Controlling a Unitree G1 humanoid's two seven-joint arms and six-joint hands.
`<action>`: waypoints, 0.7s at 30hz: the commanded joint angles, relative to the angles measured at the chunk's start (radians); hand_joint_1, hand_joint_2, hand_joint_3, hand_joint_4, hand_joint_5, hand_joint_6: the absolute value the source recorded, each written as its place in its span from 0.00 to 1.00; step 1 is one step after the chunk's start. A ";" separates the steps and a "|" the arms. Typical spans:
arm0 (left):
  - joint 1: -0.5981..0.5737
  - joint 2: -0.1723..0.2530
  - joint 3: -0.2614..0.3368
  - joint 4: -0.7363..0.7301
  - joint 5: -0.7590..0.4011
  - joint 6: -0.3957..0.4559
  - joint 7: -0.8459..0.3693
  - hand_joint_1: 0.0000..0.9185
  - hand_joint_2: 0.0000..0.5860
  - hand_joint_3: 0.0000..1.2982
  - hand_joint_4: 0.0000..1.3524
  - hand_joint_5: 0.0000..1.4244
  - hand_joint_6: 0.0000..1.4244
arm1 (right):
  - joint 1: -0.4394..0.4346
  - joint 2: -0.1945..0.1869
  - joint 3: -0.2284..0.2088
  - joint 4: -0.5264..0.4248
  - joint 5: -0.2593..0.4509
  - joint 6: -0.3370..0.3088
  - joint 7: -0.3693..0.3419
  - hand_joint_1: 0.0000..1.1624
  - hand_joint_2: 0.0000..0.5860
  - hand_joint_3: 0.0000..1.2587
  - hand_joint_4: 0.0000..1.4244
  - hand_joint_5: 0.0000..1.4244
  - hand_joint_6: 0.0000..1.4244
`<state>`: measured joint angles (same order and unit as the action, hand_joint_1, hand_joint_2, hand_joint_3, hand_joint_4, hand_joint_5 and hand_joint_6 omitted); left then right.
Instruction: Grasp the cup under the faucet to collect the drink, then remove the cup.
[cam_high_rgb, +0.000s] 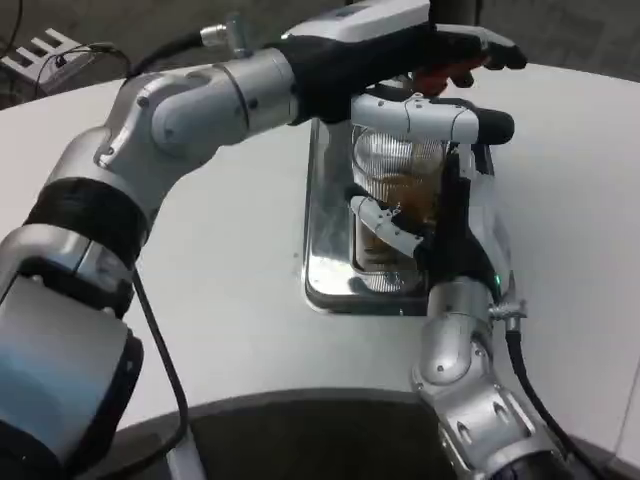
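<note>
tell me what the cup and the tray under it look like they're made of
Cup: probably clear plastic, possibly glass; ribbed see-through wall showing brownish drink inside.
Tray: looks like polished metal, likely stainless steel; its mirror-bright surface reflects the cup.

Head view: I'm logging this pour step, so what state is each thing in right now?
cup: upright on the tray, partly filled with amber drink, not held yet.
right hand: fingers open beside the cup.
left hand: reaching over the cup, resting on the red lever.
red lever: under the left hand; position cannot be told.
metal drip tray: flat on the white table, bearing the cup.
</note>
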<state>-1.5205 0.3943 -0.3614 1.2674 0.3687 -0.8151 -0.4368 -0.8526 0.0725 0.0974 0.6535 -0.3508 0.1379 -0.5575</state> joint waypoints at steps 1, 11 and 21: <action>0.006 0.005 -0.017 0.013 0.041 0.006 -0.043 0.00 0.07 0.16 0.11 0.18 0.17 | -0.037 0.050 -0.003 0.046 0.023 -0.030 -0.025 0.62 0.34 0.00 0.00 0.00 0.03; 0.001 0.007 -0.017 0.014 0.045 0.008 -0.041 0.00 0.06 0.16 0.11 0.18 0.17 | -0.076 0.059 0.000 0.103 0.032 -0.037 -0.069 0.61 0.35 0.00 0.00 0.00 0.03; -0.002 0.012 -0.014 0.014 0.054 0.009 -0.036 0.00 0.06 0.16 0.11 0.18 0.17 | -0.123 0.072 -0.002 0.190 0.054 -0.065 -0.088 0.61 0.37 0.01 0.03 0.03 0.05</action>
<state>-1.5341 0.4051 -0.3608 1.2674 0.3876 -0.8146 -0.4423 -0.9539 0.0812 0.0978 0.8230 -0.3100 0.0856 -0.6285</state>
